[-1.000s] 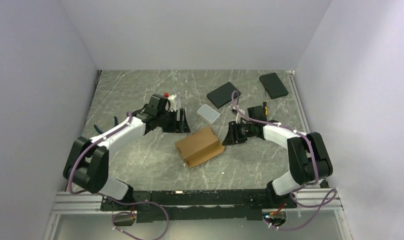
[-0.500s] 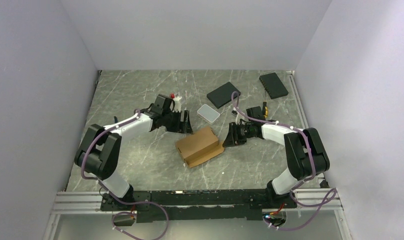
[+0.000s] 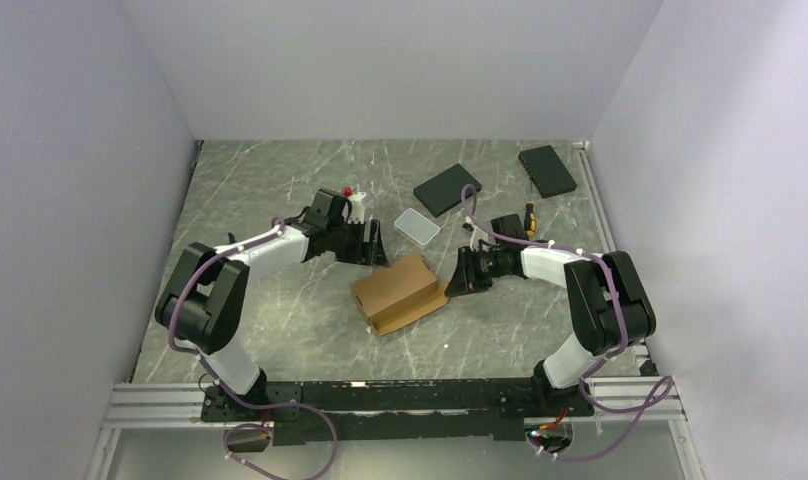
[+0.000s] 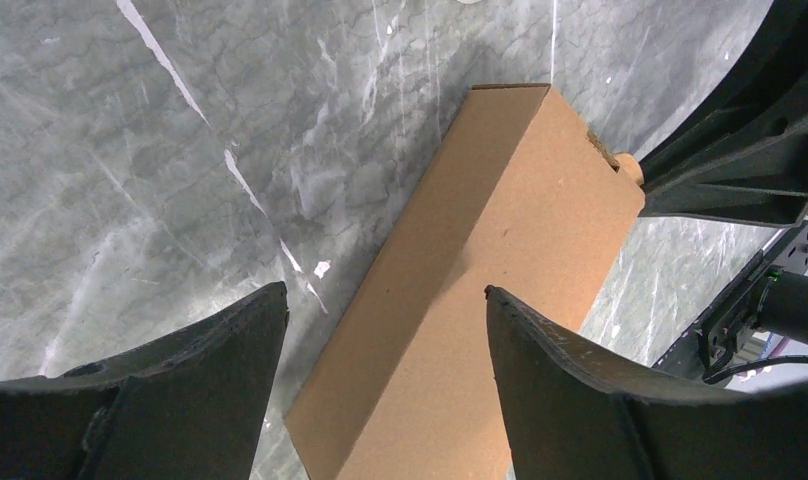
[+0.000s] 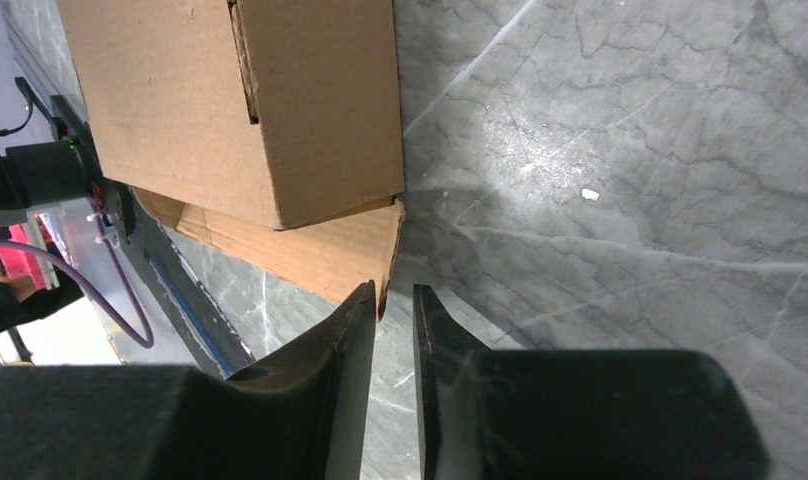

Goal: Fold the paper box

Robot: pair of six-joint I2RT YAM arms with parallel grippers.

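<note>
The paper box [image 3: 398,288] is a brown cardboard carton lying mid-table with a lower flap [image 5: 320,250] sticking out along its near side. My left gripper [image 3: 372,243] hovers at the box's far left corner. It is open, and in the left wrist view [image 4: 385,290] the box top [image 4: 500,260] shows between its wide-spread fingers. My right gripper [image 3: 454,278] sits low at the box's right end. In the right wrist view [image 5: 393,288] its jaws stand a narrow slit apart, with the flap's corner at the mouth of the gap beside the left fingertip [image 5: 365,300].
Two black slabs [image 3: 447,189] [image 3: 547,170] lie at the back right. A small translucent white case [image 3: 417,226] rests just behind the box, between the two grippers. Walls close in the table on the left, right and back.
The left arm has swung right, bringing its open gripper closer to the box. The right gripper's jaws have narrowed at the flap corner. The box has not moved.
</note>
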